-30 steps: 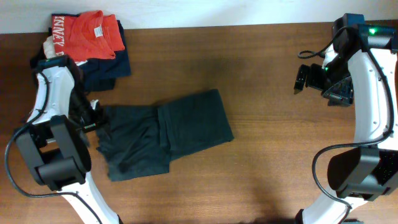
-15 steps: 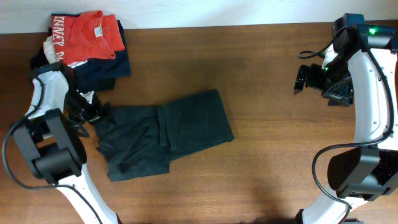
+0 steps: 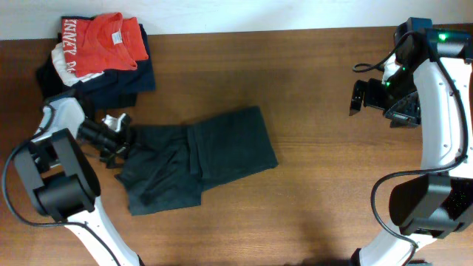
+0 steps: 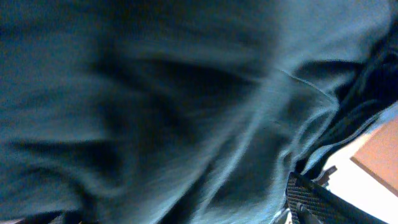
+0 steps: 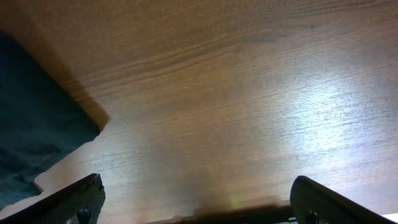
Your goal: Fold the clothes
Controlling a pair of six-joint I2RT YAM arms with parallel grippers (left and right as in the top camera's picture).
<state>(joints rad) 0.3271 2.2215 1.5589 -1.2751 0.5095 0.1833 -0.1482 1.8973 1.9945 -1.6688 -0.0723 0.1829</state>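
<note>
A large, very dark T-shirt of soft fabric (image 3: pixel 199 159) is seen lying partly folded on the brown wooden worktop (image 3: pixel 318 192), left of centre in the overhead view. A smoother rectangular layer lies over its right part, and a creased portion is seen at lower left.

The left gripper (image 3: pixel 118 139) is placed at the garment's left edge, touching or just over the fabric. The left wrist view is filled with blurred dark cloth, and only one black textured finger (image 4: pixel 311 200) is seen at lower right. The jaws are parted wide, but it cannot be told whether cloth is caught between them.

The right gripper (image 3: pixel 358 96) is positioned in the upper right of the overhead view, well apart from the T-shirt and above bare wood. In its wrist view the two fingers are seen spread wide at the lower corners, with nothing between them.

In the upper left corner a red-orange shirt with white lettering (image 3: pixel 103 41) is laid on a pile of dark navy folded garments (image 3: pixel 133 81).
</note>
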